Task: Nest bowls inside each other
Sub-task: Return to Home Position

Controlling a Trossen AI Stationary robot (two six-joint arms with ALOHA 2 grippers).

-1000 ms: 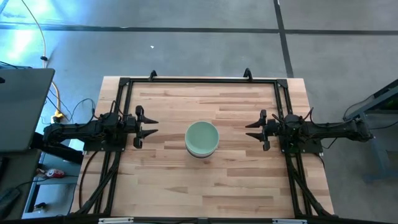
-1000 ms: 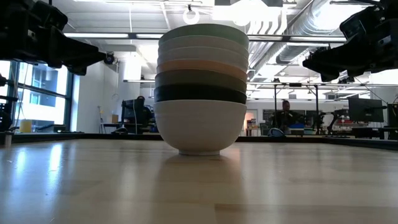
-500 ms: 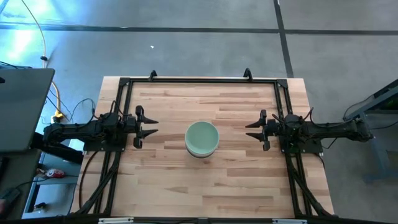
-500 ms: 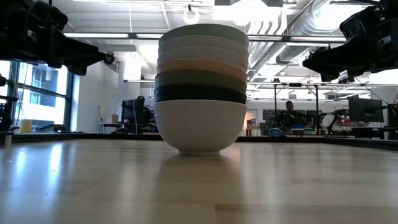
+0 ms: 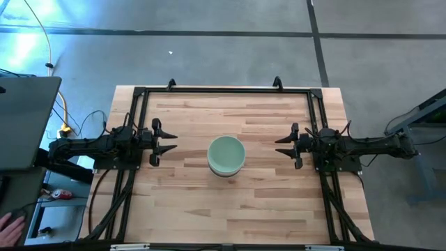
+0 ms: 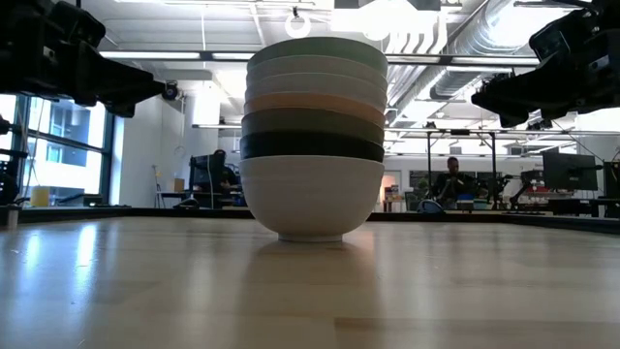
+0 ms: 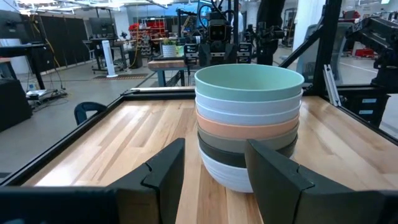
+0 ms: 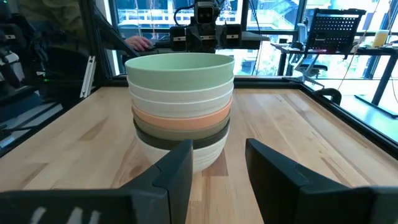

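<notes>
Open and empty, the left gripper (image 5: 167,142) and right gripper (image 5: 284,146) hang at opposite sides of the table (image 5: 265,202), well apart from the stack of bowls (image 5: 226,155) nested at its middle, pale green uppermost. The tall stack could topple if either arm swung inward at rim height. Farther off, a person's hand (image 5: 7,224) beyond the table's corner could jolt the rig.

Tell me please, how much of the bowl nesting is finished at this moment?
Nesting looks done: all seven bowls sit in one stack, white bowl at the bottom, pale green bowl on top. Nothing is in hand: left tool and right tool are open, empty, apart from the stack. No loose bowl remains on the table.
</notes>
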